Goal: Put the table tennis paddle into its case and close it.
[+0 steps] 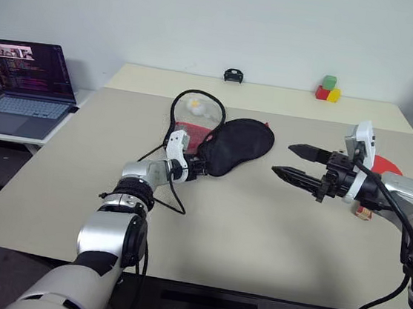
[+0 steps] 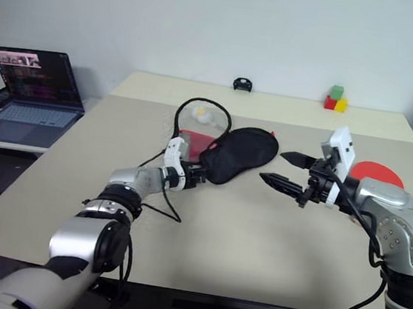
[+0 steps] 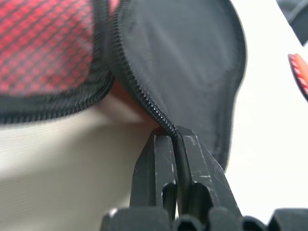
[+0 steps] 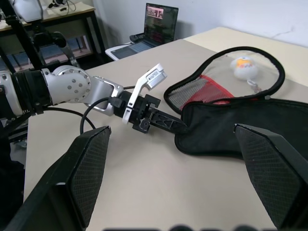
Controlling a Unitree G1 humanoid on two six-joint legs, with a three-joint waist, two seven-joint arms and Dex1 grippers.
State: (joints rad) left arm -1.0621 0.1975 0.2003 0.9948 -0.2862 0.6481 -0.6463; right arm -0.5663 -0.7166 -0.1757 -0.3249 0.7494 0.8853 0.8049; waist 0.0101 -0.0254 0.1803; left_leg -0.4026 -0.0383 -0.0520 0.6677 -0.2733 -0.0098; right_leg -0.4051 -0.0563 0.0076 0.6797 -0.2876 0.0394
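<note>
The case lies unzipped on the table, its see-through mesh half with the red panel (image 1: 196, 116) on the left and its black fabric half (image 1: 241, 143) on the right. My left gripper (image 1: 200, 166) is shut on the zipper edge of the black half, as the left wrist view shows close up (image 3: 175, 139). To the right of the case my right gripper (image 1: 283, 159) hovers open above the table with nothing between its fingers. The table tennis paddle's red face (image 2: 376, 172) lies flat behind my right forearm, mostly hidden by it.
An open laptop (image 1: 24, 85) sits on a side desk at the left. Red, green and yellow blocks (image 1: 328, 88) and a small black object (image 1: 234, 75) stand near the table's far edge. A small white and orange thing (image 4: 242, 65) shows through the mesh.
</note>
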